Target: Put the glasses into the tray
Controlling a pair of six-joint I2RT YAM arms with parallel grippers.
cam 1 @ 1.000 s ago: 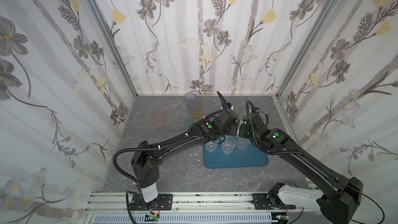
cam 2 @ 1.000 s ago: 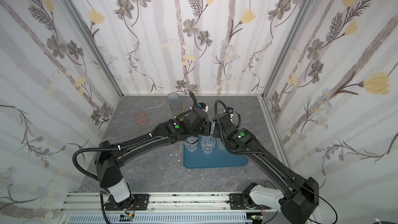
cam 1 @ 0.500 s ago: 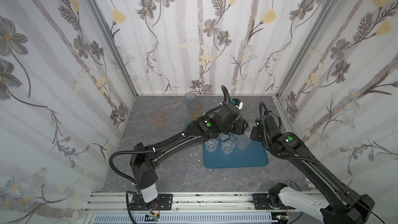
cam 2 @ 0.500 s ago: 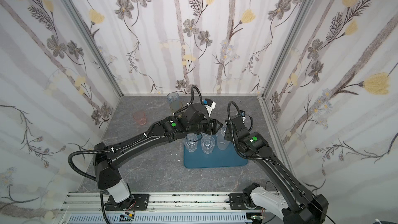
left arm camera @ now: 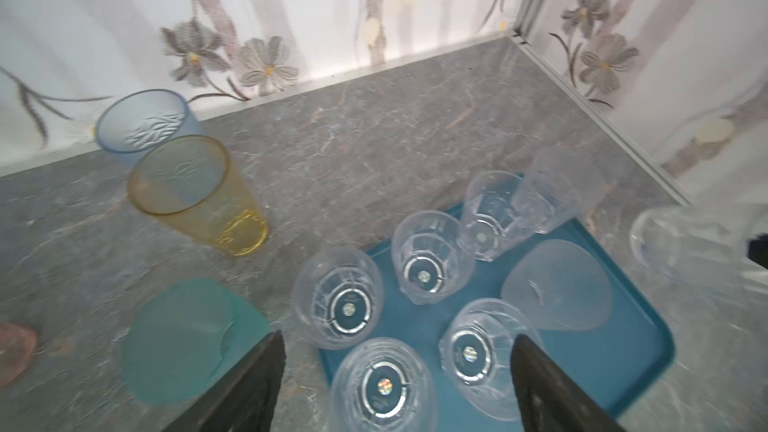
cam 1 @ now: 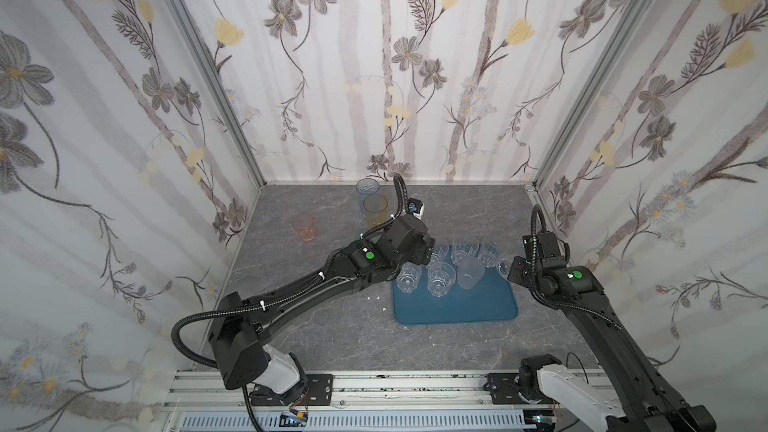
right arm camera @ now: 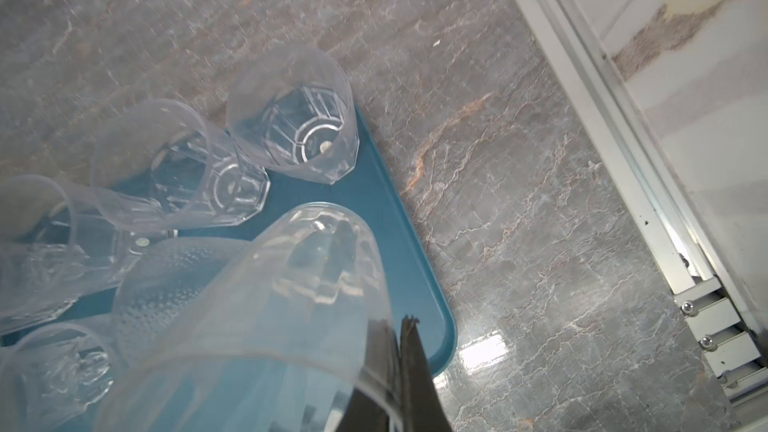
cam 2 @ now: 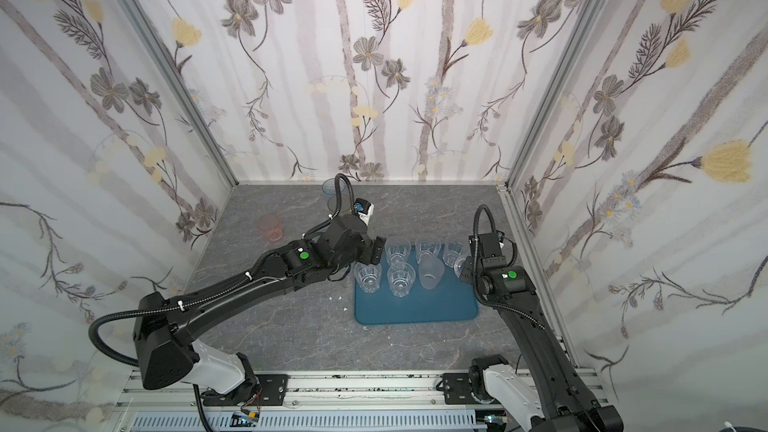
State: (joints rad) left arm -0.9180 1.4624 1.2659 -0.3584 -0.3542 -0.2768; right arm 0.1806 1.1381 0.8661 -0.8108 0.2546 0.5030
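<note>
Glasses (cam 1: pixel 440 280) stand clustered on the far half of the blue tray (cam 1: pixel 457 307), and one more is tilted in the right pincer (right arm camera: pixel 401 322)

The tray is smooth flat plastic, rectangular with rounded corners and a low rim, and lies on the grey veined desk (cam 1: pixel 332 334). Upright on it are clear faceted tumblers (left arm camera: pixel 432 257) with thick angular bases and one frosted tumbler (left arm camera: pixel 557 284) with a pebbled skin. The right pincer is closed on the thin rim of a held clear glass (right arm camera: pixel 291 305), which leans by the tray's right edge. The left pincer (left arm camera: pixel 397 334) gapes wide and holds nothing, its dark fingers (left arm camera: pixel 257 380) clear of the glasses beneath. Off the tray on the desk stand a blue glass (left arm camera: pixel 145 126) with leaf relief near the back wall, an amber-yellow glass (left arm camera: pixel 195 189) just beside it, a matte teal glass (left arm camera: pixel 187 342) near the tray's left side, and a pink glass (cam 1: pixel 303 228) farther left
</note>
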